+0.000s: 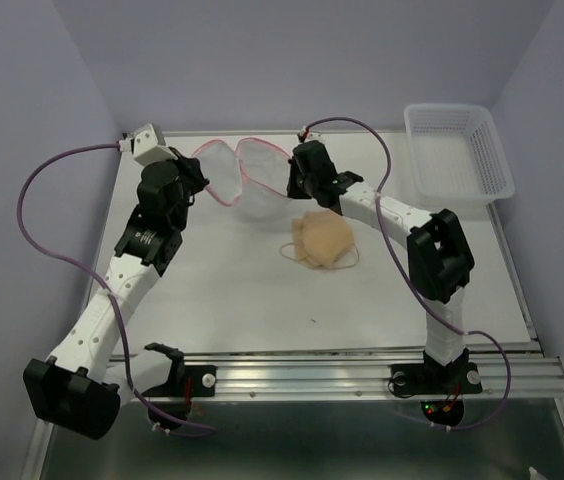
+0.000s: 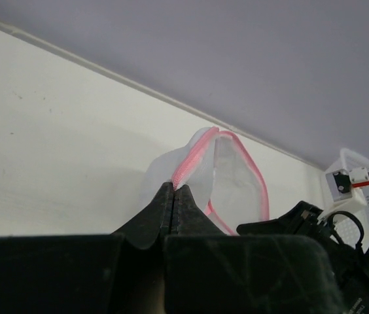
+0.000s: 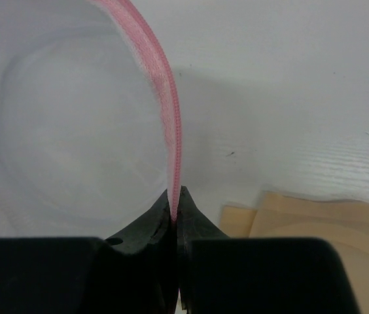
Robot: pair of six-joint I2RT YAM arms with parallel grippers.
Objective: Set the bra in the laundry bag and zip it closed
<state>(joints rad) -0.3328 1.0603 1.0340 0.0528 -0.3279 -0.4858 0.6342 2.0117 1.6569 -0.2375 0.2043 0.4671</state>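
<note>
The laundry bag (image 1: 242, 178), white mesh with pink zipper edging, hangs open between my two grippers at the back of the table. My left gripper (image 1: 198, 172) is shut on its left pink edge (image 2: 183, 171). My right gripper (image 1: 292, 175) is shut on its right pink edge (image 3: 173, 163). The tan bra (image 1: 323, 240) lies on the table just in front of and right of the bag, below the right gripper; a corner of it shows in the right wrist view (image 3: 315, 229).
A rigid white slotted basket (image 1: 457, 150) stands at the back right corner. The grey wall runs close behind the bag. A metal rail (image 1: 362, 370) lines the table's near edge by the arm bases.
</note>
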